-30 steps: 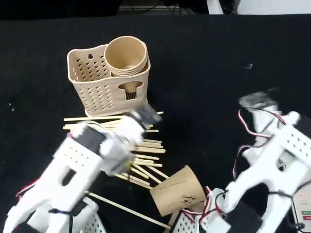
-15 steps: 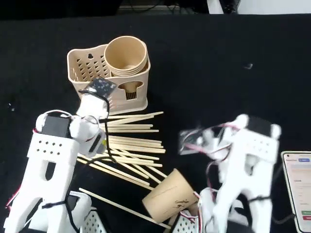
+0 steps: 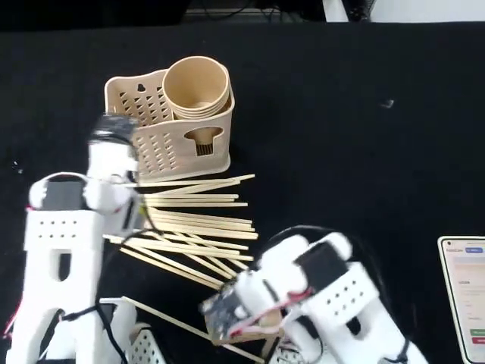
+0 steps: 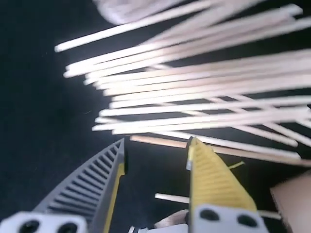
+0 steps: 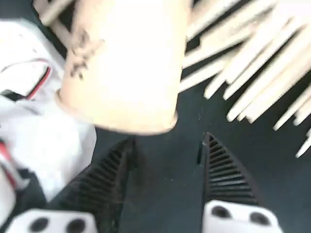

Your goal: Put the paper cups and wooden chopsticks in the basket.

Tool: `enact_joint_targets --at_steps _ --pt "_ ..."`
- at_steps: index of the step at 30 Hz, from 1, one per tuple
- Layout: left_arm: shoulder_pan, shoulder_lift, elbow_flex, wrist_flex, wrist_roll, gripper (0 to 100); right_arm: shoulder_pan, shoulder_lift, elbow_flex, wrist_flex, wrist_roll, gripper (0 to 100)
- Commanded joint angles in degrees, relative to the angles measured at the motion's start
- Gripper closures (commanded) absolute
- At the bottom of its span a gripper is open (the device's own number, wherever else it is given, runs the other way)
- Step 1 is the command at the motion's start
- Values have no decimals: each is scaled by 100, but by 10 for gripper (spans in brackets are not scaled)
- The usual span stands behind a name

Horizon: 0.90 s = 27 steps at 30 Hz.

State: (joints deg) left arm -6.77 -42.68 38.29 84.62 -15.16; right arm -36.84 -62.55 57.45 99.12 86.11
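A beige slotted basket (image 3: 159,140) stands at the back left, holding a stack of paper cups (image 3: 195,85). In front of it lies a pile of wooden chopsticks (image 3: 198,220), with one stray chopstick (image 3: 178,322) nearer the front. My left gripper (image 4: 156,143) hangs open just above the left ends of the chopsticks (image 4: 194,102), holding nothing. A loose paper cup (image 5: 124,63) lies on its side at the front. My right gripper (image 5: 170,141) is open right by the cup's rim, apart from it. In the high view the right arm (image 3: 311,292) covers most of that cup.
A phone (image 3: 462,296) lies at the right edge of the black table. The left arm (image 3: 64,243) stands beside the basket's left front corner. White arm bases sit along the front edge. The table's right and far parts are bare black cloth.
The left arm swung left off the middle of the chopstick pile to its left end. The right arm swung left and down over the fallen cup, which shifted slightly left.
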Motion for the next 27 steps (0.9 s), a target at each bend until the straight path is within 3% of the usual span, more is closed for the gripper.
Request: enact_joint_targets --at_steps 1,6,12,18,24,27 --pt "-1165 -79 -180 -79 62 787 -949 -163 4 88 -396 780" --pt "-2149 -79 -233 -53 62 787 -2119 -409 13 62 -466 783" --pt "-2712 -79 -242 -53 35 787 -2848 -716 277 -563 -1468 783" --pt "-2721 -79 -242 -53 53 787 -2945 -787 857 -1319 -2224 783" --pt "-2730 -79 -242 -53 62 787 -2927 -787 1349 -2488 -3613 784" --pt "-2730 -79 -242 -53 62 787 -2919 -796 1218 -2752 -4167 847"
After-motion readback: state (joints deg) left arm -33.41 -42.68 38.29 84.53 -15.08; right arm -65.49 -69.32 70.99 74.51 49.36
